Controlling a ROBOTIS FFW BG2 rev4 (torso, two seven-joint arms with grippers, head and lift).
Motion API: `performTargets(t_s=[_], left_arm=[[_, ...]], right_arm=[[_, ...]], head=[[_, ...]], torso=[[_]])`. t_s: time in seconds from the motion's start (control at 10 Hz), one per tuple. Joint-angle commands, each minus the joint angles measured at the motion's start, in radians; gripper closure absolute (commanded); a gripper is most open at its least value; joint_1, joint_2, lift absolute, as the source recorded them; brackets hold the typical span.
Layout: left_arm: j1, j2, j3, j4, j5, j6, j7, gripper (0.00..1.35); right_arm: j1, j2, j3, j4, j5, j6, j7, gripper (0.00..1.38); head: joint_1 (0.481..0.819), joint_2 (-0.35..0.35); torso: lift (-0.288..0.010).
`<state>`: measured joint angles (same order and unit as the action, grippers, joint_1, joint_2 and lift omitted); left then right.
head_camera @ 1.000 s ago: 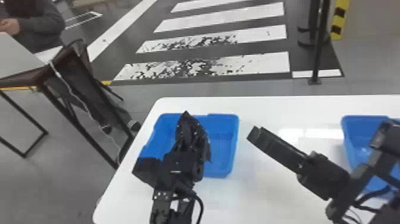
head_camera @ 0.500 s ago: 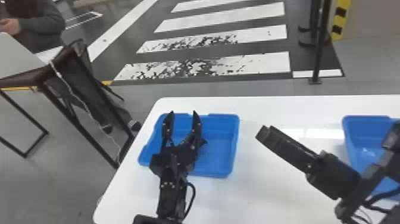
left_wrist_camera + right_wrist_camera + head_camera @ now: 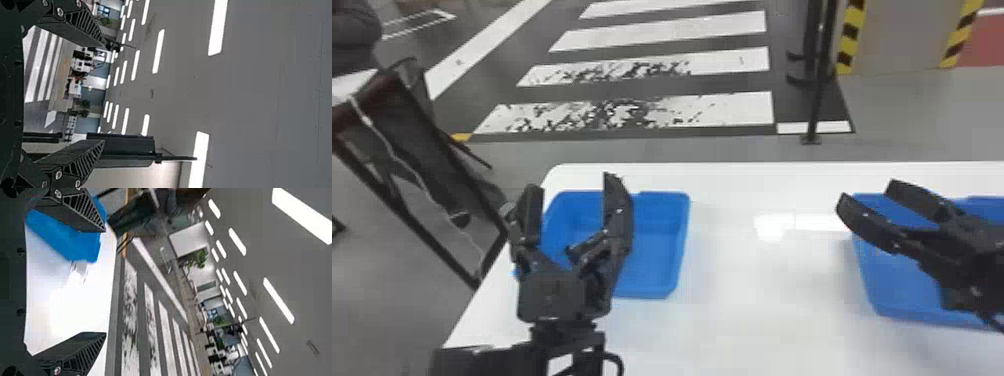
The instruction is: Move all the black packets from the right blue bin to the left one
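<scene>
In the head view my left gripper [image 3: 572,182] stands open over the left blue bin [image 3: 652,290], toward its left side. Nothing shows between its fingers. My right gripper [image 3: 866,192] is open above the far left part of the right blue bin [image 3: 902,307]. The left wrist view has the left gripper [image 3: 103,92] with its fingers wide apart; in the right wrist view the right gripper [image 3: 105,280] is likewise spread, and a blue bin [image 3: 74,239] lies beyond one finger. I cannot tell whether black packets lie behind the grippers in either bin.
Both bins stand on a white table [image 3: 757,335], with a wide stretch of its top between them. A thin black post [image 3: 819,85] rises from the floor behind the table. Dark furniture [image 3: 427,150] stands off to the left.
The head view has turned right. The left gripper looked closed, then opened, and its fingers are now wider apart and farther left. The right gripper has moved right, its fingers now clearly spread.
</scene>
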<state>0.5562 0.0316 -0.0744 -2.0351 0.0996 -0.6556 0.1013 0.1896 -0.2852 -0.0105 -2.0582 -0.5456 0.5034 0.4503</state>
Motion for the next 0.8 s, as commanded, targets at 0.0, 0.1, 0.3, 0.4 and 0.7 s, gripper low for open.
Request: performTargets(t_s=[0.0, 0.1, 0.3, 0.4, 0.7], left_arm=[[0.099, 0.008, -0.011, -0.153, 0.002, 0.125, 0.0, 0.16], [0.126, 0.008, -0.005, -0.195, 0.002, 0.182, -0.002, 0.16], [0.131, 0.007, 0.005, -0.2, 0.004, 0.204, -0.014, 0.16], [0.129, 0.007, 0.007, -0.204, 0.006, 0.221, -0.031, 0.16], [0.126, 0.011, 0.003, -0.204, 0.006, 0.251, -0.048, 0.16]], right_arm=[[-0.006, 0.004, -0.091, -0.019, 0.097, 0.132, -0.016, 0.09], [0.019, 0.015, -0.145, -0.086, 0.149, 0.243, -0.05, 0.09], [0.11, 0.057, -0.209, -0.243, 0.177, 0.368, -0.225, 0.09], [0.134, 0.072, -0.213, -0.265, 0.173, 0.383, -0.309, 0.09], [0.053, 0.07, -0.227, -0.1, 0.145, 0.456, -0.371, 0.09]], head=[[0.695, 0.13], [0.695, 0.097], [0.695, 0.008], [0.695, -0.034], [0.695, -0.087]], torso=[[-0.14], [-0.14], [-0.14], [-0.14], [-0.14]])
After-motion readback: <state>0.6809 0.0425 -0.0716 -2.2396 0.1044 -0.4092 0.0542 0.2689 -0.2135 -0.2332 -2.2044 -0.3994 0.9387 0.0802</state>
